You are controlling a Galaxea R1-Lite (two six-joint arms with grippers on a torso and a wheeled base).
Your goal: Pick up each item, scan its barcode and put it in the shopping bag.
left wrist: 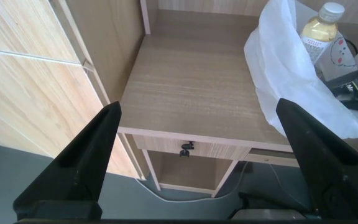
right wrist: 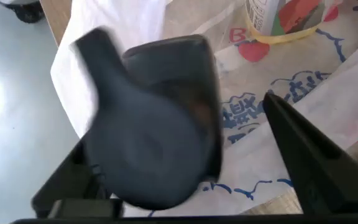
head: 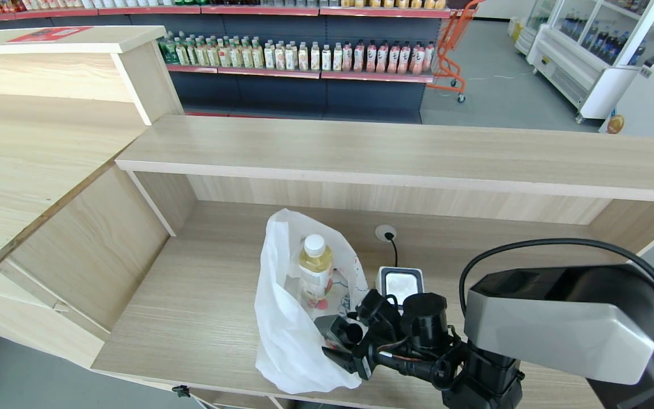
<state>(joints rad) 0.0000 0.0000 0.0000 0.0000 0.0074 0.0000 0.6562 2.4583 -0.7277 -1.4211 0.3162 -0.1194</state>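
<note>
The left gripper (left wrist: pixel 199 111) hangs off the near edge of the wooden counter (head: pixel 191 307), at 7 o'clock from the shopping bag (head: pixel 287 335), with its dark fingers (left wrist: pixel 86 162) spread wide and nothing between them. The right gripper (head: pixel 343 343) sits at the bag's mouth, at 4 o'clock from the bag's middle. Between its fingers is a dark grey rounded item (right wrist: pixel 151 124), too blurred to name. The fingers stand apart, and printed bag plastic shows in the gap between the item and one finger.

The bag is thin white plastic with red and blue print inside. It lies slumped on the counter with its mouth open toward 3 o'clock. A drink bottle (head: pixel 314 272) stands upright inside it at 12 o'clock, with pale yellow liquid, a white cap and a pictured label.

Just beyond the gripper, at 1 o'clock, lies a flat barcode scanner (head: pixel 399 281). Its black cable (head: pixel 393 250) runs to a grommet in the counter. Farther off are the raised ledge (head: pixel 418 150) and then shelves of bottled drinks (head: pixel 304 57).
</note>
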